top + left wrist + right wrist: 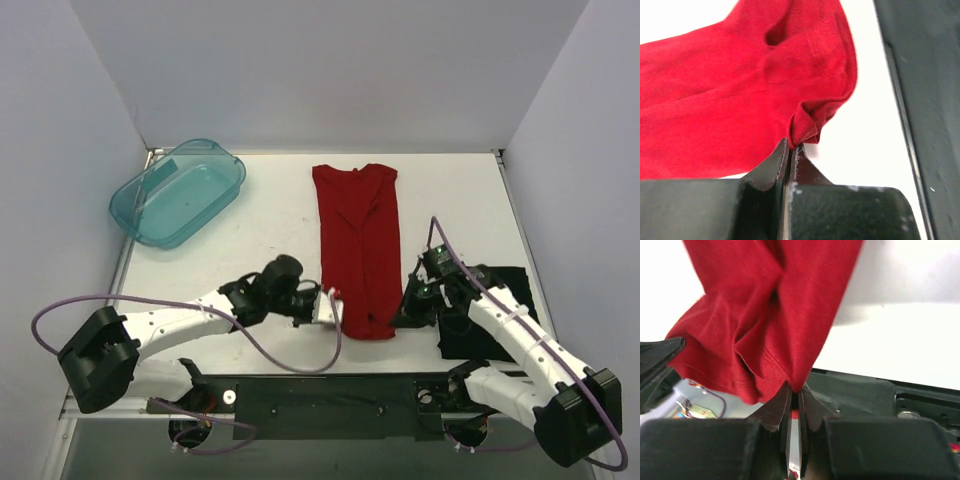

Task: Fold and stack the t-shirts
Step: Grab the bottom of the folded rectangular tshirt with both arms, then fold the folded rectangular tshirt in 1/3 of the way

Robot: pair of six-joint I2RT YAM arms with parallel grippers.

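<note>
A lengthwise-folded t-shirt (358, 240) lay at the middle of the desk (270, 230), running from far to near. Far left of it, well apart, sat a plastic tub (180, 195), set at an angle in the desk's far left corner. A second t-shirt (510, 280) lay at the near right, partly beneath the right arm (510, 335). The left claw (335, 300) pinched the folded shirt's near left corner and the right claw (405, 318) its near right corner. A mounting plate (330, 400) ran along the near edge.
</note>
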